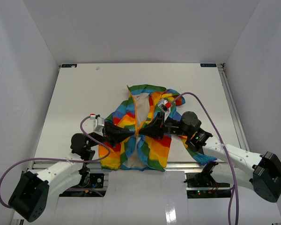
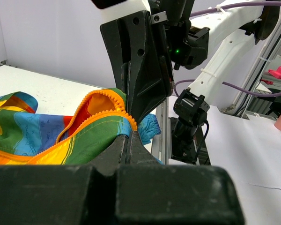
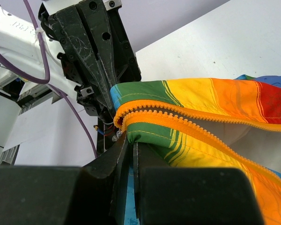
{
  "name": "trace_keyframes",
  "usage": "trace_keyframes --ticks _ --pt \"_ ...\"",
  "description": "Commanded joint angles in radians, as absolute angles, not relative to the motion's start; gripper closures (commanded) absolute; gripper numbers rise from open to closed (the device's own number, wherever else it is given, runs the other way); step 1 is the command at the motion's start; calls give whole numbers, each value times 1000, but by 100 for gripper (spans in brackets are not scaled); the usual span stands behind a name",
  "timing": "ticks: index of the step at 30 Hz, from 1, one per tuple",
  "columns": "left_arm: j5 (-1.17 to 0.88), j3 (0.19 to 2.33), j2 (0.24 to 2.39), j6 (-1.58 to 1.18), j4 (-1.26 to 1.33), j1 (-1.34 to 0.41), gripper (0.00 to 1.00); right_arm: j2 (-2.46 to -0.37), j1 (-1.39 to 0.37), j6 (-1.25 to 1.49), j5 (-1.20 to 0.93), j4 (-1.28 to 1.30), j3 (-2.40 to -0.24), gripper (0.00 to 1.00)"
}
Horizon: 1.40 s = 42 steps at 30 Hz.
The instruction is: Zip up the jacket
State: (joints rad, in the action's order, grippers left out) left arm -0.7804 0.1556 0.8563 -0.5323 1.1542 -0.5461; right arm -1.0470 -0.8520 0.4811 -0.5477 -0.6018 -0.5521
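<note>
The jacket [image 1: 138,126] lies midway along the surface's near edge, front open, its orange zipper teeth [image 3: 192,125] unjoined. The left tool [image 1: 130,133] and right tool [image 1: 145,132] each pinch one front edge, tips meeting. All the zipping remains.

White arms [image 1: 61,171]; black hands [image 1: 131,134]; purple cables [image 1: 187,94]

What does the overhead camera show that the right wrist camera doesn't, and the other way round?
Only the overhead view shows the whole jacket spread on the table, front open. Only the right wrist view shows the orange zipper teeth close up, two rows side by side. Both show the left gripper and right gripper pinching the jacket's front edges, tip to tip.
</note>
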Motion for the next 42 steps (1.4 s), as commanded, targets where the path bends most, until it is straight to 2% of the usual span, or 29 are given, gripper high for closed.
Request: trace_keyframes --ticks 1,34,42 --pt "-811 194 867 -518 1124 -557 100 -1017 -851 451 -527 -611 -627 92" --pt "-695 252 843 -397 891 -596 100 -975 -830 417 -470 -479 -718 92" --pt "-705 226 810 -446 961 -598 100 -1009 -828 431 -499 -516 -661 92"
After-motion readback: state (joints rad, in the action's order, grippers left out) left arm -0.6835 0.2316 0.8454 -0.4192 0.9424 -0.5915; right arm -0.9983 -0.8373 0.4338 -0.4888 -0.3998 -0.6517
